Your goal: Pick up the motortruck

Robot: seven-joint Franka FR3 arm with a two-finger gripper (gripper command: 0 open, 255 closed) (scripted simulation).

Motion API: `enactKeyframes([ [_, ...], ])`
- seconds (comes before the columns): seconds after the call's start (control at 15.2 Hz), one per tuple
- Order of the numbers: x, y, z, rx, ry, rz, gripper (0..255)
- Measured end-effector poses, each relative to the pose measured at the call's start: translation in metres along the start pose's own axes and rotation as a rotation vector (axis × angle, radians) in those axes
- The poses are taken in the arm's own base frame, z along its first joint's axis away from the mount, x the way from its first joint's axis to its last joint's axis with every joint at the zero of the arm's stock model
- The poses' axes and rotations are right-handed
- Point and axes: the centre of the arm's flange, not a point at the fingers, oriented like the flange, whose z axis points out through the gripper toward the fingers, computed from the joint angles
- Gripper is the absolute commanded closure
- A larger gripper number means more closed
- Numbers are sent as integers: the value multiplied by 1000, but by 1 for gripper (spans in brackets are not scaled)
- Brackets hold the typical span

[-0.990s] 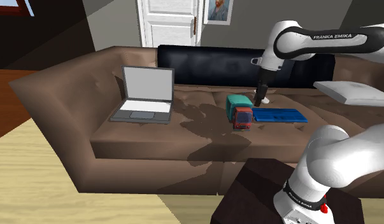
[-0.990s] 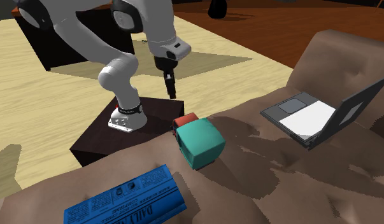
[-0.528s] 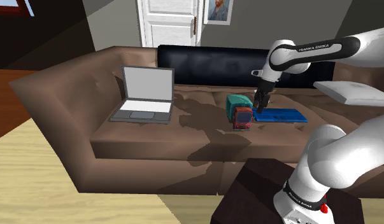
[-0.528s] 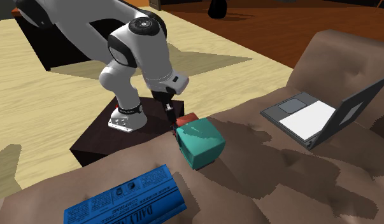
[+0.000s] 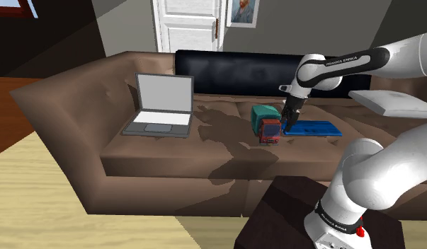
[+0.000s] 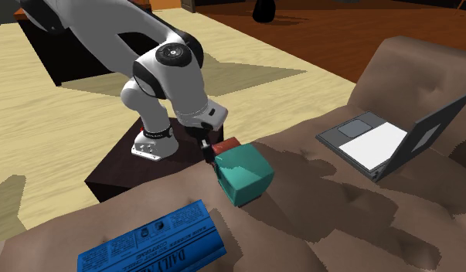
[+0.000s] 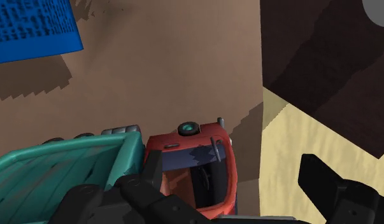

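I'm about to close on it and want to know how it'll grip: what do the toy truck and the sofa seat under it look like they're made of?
Toy truck: the red cab and teal box look smooth and hard, with flat colour and crisp edges. It is probably plastic or painted metal, but I can't tell which. Sofa: brown, dimpled and creased, so it looks like soft, leather-like upholstery.

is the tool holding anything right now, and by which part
Nothing is held. The tool is open, with the red cab of the truck between its fingers, and one finger stands clearly apart from it.
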Motion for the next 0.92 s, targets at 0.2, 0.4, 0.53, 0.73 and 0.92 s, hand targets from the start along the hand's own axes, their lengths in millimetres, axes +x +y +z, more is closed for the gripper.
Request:
enactKeyframes([
  [0.2,-2,3,0,-13,9,2,255],
  [0.4,-1,2,4,-28,17,2,255],
  [0.53,0,0,15,0,1,-2,255],
  [0.73,0,1,18,4,-2,-3,255],
  [0.92,1,-2,8,9,-7,-3,255],
])
